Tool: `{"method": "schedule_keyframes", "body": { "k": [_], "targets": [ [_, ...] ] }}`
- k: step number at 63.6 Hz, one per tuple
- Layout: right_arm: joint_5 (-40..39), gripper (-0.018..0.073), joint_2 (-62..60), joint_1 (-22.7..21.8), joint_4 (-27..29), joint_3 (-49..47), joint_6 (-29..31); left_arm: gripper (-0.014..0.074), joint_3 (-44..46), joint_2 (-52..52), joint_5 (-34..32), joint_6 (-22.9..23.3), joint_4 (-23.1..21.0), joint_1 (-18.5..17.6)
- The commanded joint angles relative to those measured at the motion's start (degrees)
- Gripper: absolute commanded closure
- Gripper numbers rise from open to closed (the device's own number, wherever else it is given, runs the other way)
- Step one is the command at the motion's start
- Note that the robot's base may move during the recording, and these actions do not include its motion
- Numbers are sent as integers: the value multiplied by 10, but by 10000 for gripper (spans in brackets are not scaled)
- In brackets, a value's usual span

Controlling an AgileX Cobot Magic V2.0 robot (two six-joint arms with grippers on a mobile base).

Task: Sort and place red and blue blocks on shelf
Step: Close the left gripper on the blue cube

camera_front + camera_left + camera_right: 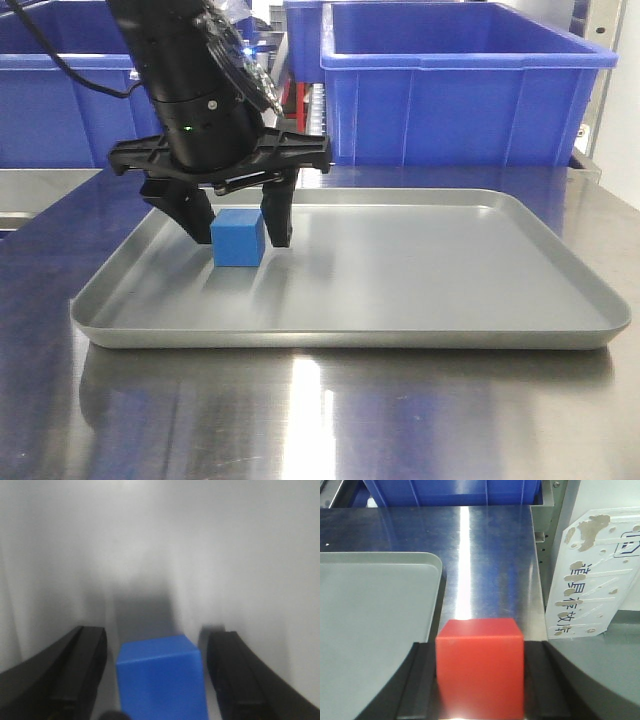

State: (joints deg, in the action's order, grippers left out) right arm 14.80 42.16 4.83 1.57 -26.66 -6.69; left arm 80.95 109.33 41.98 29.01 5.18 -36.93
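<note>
At the right edge of the right wrist view stands a white panel (592, 575) with printed characters, its coating flaked in patches (no other writing shows). The red block (480, 665) is a plain matte cube with crisp edges. It is clamped between the two black fingers of the right pincer (480, 652), over bare steel surface (485, 555) just beside the rounded corner of the grey tray (370, 605). It does not touch the steel.

The blue block (237, 242), a cube just as plain, sits flat on the tray floor near its left rear corner. The left pincer (240, 236) straddles it with its fingers (80, 670) apart, and the left wrist view shows a slim gap on either side. Behind the tray stand large blue bins (460, 90) (their insides are partly in sight).
</note>
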Motion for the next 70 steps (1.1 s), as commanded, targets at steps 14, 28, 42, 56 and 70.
{"method": "schedule_keyframes", "body": {
  "k": [14, 28, 42, 56, 70],
  "targets": [
    [-43, 502, -5, -3, -6, -16, 4, 114, 19, -26, -17, 5, 2, -5],
    [-43, 502, -5, -3, -6, -16, 4, 114, 19, -21, -17, 5, 2, -5],
    [-43, 502, -5, -3, -6, -16, 4, 123, 19, -21, -17, 5, 2, -5],
    [-43, 502, -5, -3, -6, -16, 4, 253, 19, -21, -9, 5, 1, -5],
    [-43, 502, -5, -3, -6, -16, 4, 434, 19, -27, -8, 5, 1, -5]
  ]
}}
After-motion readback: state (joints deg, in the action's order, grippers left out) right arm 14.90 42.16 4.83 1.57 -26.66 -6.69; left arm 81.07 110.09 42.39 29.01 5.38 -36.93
